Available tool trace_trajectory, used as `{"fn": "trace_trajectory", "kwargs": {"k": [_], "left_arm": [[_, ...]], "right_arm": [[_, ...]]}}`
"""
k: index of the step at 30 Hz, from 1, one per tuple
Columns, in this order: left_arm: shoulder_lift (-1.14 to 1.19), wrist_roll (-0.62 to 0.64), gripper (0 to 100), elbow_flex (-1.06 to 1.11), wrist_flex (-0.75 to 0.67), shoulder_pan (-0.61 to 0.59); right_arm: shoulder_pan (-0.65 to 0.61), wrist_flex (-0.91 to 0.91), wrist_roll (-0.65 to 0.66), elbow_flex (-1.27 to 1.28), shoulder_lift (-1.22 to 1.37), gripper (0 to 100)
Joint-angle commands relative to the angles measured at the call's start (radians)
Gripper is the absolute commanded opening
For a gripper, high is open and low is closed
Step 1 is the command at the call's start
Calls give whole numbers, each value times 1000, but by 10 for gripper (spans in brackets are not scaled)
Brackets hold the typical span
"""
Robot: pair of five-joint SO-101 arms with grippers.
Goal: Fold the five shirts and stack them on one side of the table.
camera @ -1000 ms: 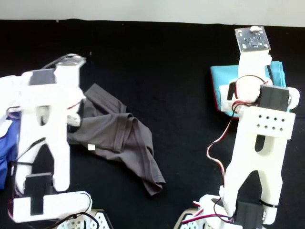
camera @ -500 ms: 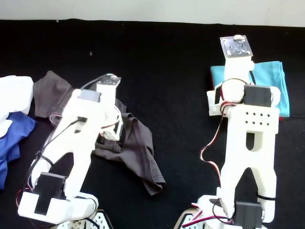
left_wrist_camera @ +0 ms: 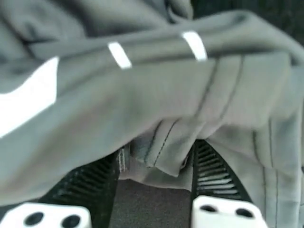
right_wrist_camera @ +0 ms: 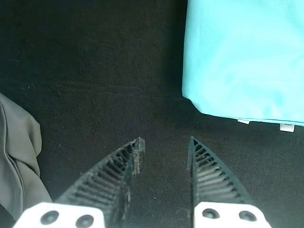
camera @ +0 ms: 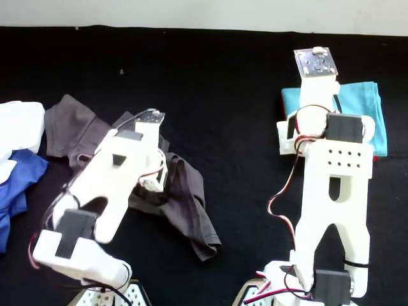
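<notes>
Two arms, two very different jobs! Over in the lower left of the high view, the left claw (left_wrist_camera: 156,159) is buried in the grey shirt (camera: 188,204), which sprawls crumpled across the bench (camera: 223,70). Its jaws stand wide apart with a bunched hem between them, straddling the fold rather than visibly clamping it. I'd judge it's hunting an edge so the shirt can be pulled flat before any folding.

Meanwhile the right claw (right_wrist_camera: 164,142) hangs part-open and empty over bare bench, between the grey shirt's edge and the folded teal shirt (camera: 366,108) at the upper right. My read is that it's waiting clear of the stacking spot. At the left edge the white shirt (camera: 19,124) and blue shirt (camera: 16,185) lie bunched and unfolded, so plenty of work is left.

The high view gives the whole layout, but the left arm covers the contact. The left wrist view shows the hem between the jaws, plus two small white labels. The right wrist view reveals the teal shirt's crisp folded edge, which the right arm partly crosses from above.
</notes>
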Motion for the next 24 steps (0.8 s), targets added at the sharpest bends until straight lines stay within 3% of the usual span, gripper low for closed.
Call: {"fn": "trace_trajectory", "kwargs": {"k": [1, 9, 17, 24], "left_arm": [[59, 2, 173, -111, 71, 7], [59, 0, 37, -266, 288, 7], [59, 0, 43, -351, 370, 7], [68, 0, 117, -358, 376, 7]], "right_arm": [[-2, -8, -5, 2, -31, 152], [-2, -8, -5, 2, -25, 152], [-2, -8, -2, 2, -24, 152], [-2, -8, -2, 2, -24, 152]]}}
